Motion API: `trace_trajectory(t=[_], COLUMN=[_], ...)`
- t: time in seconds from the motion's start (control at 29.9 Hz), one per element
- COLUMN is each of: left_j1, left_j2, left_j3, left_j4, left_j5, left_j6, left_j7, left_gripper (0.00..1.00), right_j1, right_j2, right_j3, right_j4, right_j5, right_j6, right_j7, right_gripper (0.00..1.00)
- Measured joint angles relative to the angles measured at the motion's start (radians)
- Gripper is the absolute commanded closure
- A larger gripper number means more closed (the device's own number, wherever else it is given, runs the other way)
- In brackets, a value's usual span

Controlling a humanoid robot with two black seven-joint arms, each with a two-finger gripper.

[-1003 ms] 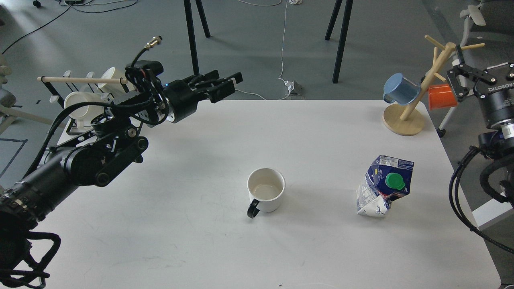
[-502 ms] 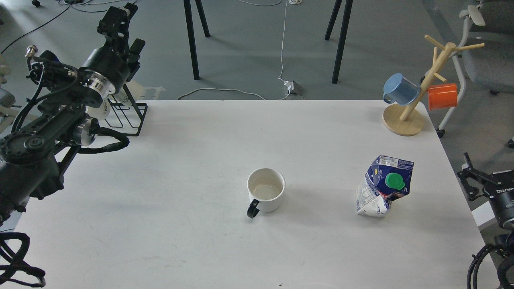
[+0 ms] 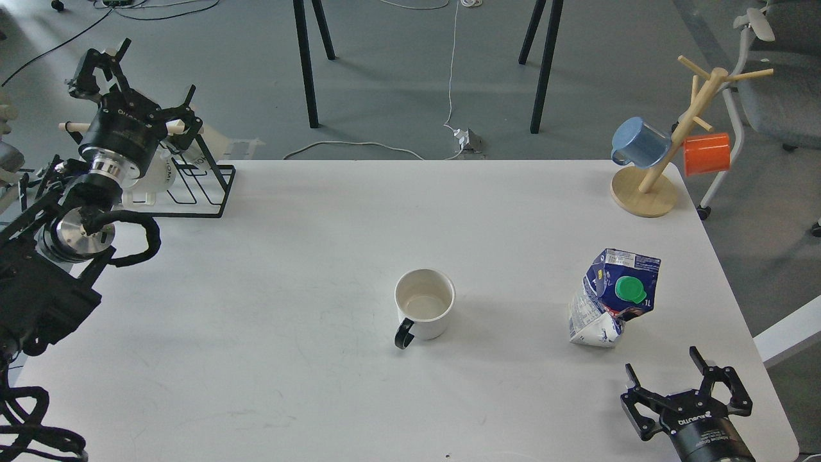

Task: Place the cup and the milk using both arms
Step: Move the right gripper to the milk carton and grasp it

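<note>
A white cup (image 3: 424,307) with a black handle stands upright in the middle of the white table (image 3: 308,359), handle toward me. A crumpled blue-and-white milk carton (image 3: 609,301) with a green cap stands to its right, leaning. My left gripper (image 3: 138,86) is open and empty, raised over the table's far left corner, far from the cup. My right gripper (image 3: 667,375) is open and empty at the table's near right corner, a short way in front of the carton.
A wooden mug tree (image 3: 644,192) holding a blue cup (image 3: 638,142) and an orange cup (image 3: 705,154) stands at the far right corner. A black wire rack (image 3: 205,192) with white dishes sits at the far left edge, under my left gripper.
My left arm swung back from over the far middle of the table to the left edge. My right arm dropped from the upper right to the near right corner. Cup and carton have not moved.
</note>
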Motion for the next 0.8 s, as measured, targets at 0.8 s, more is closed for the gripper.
trace_trajectory(t=[0.8], left_j1=[0.018], left_j2=[0.02], left_j3=[0.013], left_j4=[0.085], left_j5=[0.005], left_j6=[-0.002], left_j7=[0.01], left_gripper=[0.0], right_j1=[0.086], right_j2=[0.206], right_j3=[0.026], right_j4=[0.023], right_j5=[-0.124], right_j6=[0.0], right_j7=[0.005], right_gripper=[0.13])
